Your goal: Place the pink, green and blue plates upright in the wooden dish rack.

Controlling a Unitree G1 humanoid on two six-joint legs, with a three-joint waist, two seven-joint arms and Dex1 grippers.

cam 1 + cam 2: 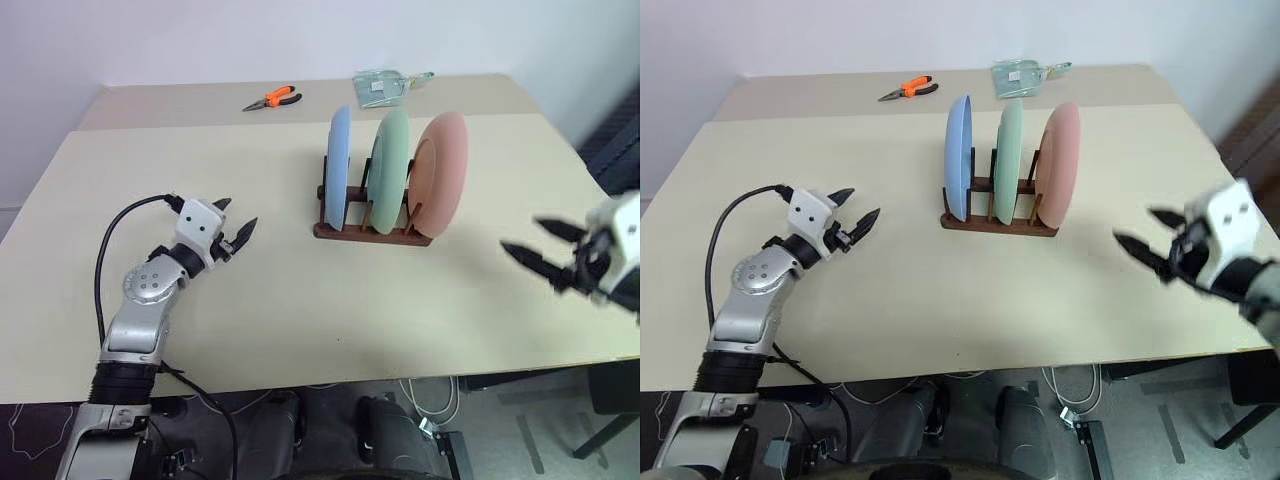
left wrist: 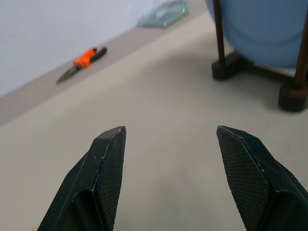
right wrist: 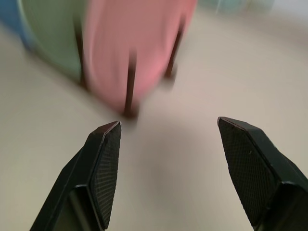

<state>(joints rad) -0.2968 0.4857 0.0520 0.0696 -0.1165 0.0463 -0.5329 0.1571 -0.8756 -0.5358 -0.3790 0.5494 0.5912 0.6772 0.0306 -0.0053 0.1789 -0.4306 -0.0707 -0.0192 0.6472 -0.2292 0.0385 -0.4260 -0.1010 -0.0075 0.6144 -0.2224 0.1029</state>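
With all three plates (image 1: 395, 160) upright in the rack (image 1: 372, 232) beyond both part-open, empty grippers (image 1: 232, 228) (image 1: 545, 248), a careless sweep inward could topple them.

The left arm (image 1: 140, 320) is silver metal with a round screwed joint, a looping black cable, a white wrist block and a black pointed claw (image 1: 233, 225).

The dish rack (image 1: 372, 230) stands mid-table (image 1: 280, 300) and holds three upright plates in a row: one plate (image 1: 338, 165) on the left, another (image 1: 390, 165) in the middle, the third (image 1: 440, 170) on the right. Pliers (image 1: 272, 98) and a small dustpan lie behind the rack near the far edge.
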